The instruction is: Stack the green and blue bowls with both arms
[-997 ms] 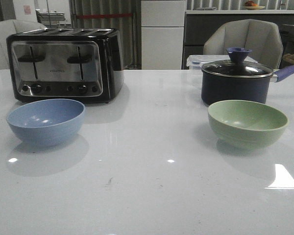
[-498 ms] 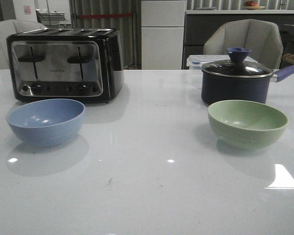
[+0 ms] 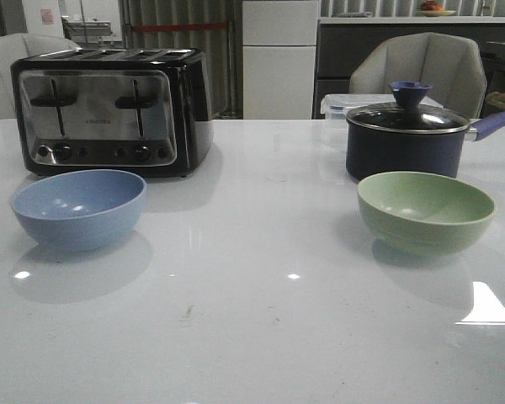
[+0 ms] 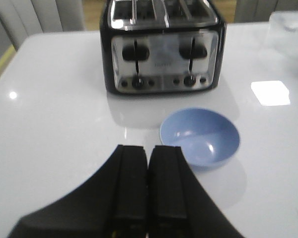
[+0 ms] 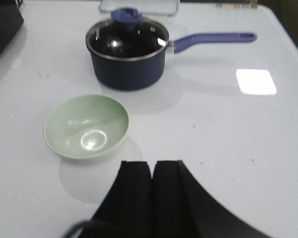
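Matte round bowls [image 3: 79, 207] [image 3: 426, 210] on glossy table [image 3: 252, 320]

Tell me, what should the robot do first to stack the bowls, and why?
Probably open the right gripper and reach toward the green bowl. Both grippers look shut and hold nothing, the left gripper too, and the blue bowl sits far apart across the table.

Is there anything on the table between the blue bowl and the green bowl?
No. In the front view, only bare white table lies between the blue bowl and the green bowl.
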Controlling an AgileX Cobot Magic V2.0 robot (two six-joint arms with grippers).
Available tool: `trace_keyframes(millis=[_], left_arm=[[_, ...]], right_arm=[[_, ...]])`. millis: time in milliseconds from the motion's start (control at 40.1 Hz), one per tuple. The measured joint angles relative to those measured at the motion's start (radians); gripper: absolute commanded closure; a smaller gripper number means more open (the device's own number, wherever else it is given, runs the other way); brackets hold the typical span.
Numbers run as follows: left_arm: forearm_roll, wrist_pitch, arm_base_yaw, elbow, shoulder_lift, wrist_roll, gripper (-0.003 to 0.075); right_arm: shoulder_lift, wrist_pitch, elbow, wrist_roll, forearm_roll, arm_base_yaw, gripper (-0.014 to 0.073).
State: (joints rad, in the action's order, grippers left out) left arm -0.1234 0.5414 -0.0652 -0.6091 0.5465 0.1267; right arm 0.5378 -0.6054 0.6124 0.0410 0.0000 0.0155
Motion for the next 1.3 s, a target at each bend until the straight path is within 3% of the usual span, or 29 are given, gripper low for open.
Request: trace_keyframes(millis=[349, 399, 548, 623, 972, 1296], left_arm=[[0.0, 0.026, 0.0, 0.004, 0.171, 0.0, 0.0594], [0.0, 0.026, 0.0, 0.004, 0.185, 0.0, 0.052], [0.0, 0.026, 0.0, 0.004, 0.201, 0.0, 0.0174], [0.0, 0.026, 0.0, 0.004, 0.201, 0.0, 0.0103], [-0.002, 0.011, -0.01, 0.004, 0.201, 0.008, 0.0104], [-0.008, -0.007, -0.276, 0.004, 0.203, 0.045, 0.0104]], right_arm=[[0.198, -0.043, 0.0, 0.0, 0.0, 0.0, 0.0546], [0.219, -0.045, 0.0, 0.0, 0.0, 0.0, 0.0475], [0.262, -0.052, 0.0, 0.0, 0.0, 0.0, 0.0186], [0.277, -0.052, 0.0, 0.0, 0.0, 0.0, 0.0104], [0.348, -0.078, 0.051, 0.0, 0.031, 0.0, 0.011], [0.549, -0.137, 0.278, -0.053, 0.139, -0.009, 0.011]])
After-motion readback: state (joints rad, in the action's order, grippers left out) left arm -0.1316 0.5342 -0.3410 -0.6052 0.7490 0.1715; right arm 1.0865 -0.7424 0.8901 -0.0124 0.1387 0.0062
